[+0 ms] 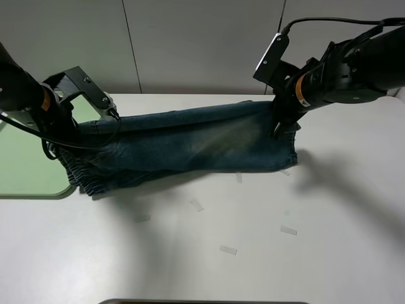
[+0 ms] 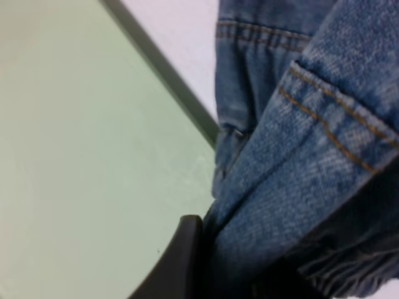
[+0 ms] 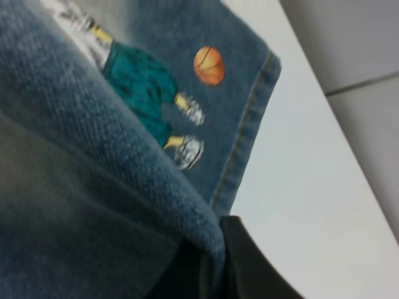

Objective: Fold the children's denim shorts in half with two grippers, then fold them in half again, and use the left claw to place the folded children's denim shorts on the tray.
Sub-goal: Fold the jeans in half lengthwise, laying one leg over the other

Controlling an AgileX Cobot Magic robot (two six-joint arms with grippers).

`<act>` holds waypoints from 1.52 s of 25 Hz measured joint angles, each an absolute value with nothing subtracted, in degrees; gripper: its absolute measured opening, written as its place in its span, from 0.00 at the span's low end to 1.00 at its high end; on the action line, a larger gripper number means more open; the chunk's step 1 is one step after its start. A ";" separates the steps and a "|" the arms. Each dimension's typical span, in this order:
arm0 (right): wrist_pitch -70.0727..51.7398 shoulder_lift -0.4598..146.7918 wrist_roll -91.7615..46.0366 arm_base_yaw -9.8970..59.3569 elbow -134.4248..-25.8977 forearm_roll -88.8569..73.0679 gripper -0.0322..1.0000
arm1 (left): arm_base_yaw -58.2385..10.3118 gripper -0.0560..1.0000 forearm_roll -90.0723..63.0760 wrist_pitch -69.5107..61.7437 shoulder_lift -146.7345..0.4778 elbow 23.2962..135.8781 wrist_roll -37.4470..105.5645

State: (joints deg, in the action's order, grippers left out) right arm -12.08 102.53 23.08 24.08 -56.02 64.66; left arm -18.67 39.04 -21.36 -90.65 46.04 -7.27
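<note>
A pair of faded blue-green children's denim shorts (image 1: 196,142) hangs stretched lengthwise between two black robot arms above a white tabletop (image 1: 316,209), its waistband end already reaching over the edge of the tray. The left pincer (image 1: 62,144) is clamped on the gathered waistband end, and the left wrist view shows a dark finger (image 2: 177,261) pressed into bunched denim. The right pincer (image 1: 278,128) is closed on the leg-hem end, near a small cartoon patch (image 3: 140,81) of a figure with an orange basketball (image 3: 209,65).

Gripping opposite ends appears meant to keep the cloth taut, so that one edge can be carried over the other without sagging or creasing. A soft shadow under the near edge suggests the garment is at least partly lifted off the surface. The first fold looks to be under way, judging by the long doubled edge along the far side.

The flat pale green plastic tray (image 1: 25,158) with rounded corners lies at the left, partly beneath the waistband end and holding nothing. That suits a task in which the left arm alone makes the final placement. A few pale scraps of tape (image 1: 228,249) dot the bare surface nearer the camera.
</note>
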 joint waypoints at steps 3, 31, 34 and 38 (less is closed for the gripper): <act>-12.26 103.63 23.08 24.08 -58.32 64.66 0.01 | -17.55 0.15 39.22 -19.04 -90.65 46.04 -7.27; -15.46 112.30 11.52 24.10 -69.56 61.94 0.01 | -17.40 0.15 62.19 -14.97 -101.44 46.05 -23.77; -15.28 113.31 11.47 24.10 -70.82 61.41 0.01 | -17.40 0.15 64.13 -15.35 -101.44 46.05 -26.80; -13.45 113.67 11.47 24.04 -71.24 62.08 0.11 | -17.36 0.20 64.37 -17.29 -101.49 45.99 -27.66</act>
State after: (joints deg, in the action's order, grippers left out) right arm -13.45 113.67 11.47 24.04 -71.24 62.08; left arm -17.36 64.37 -17.29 -101.49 45.99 -27.66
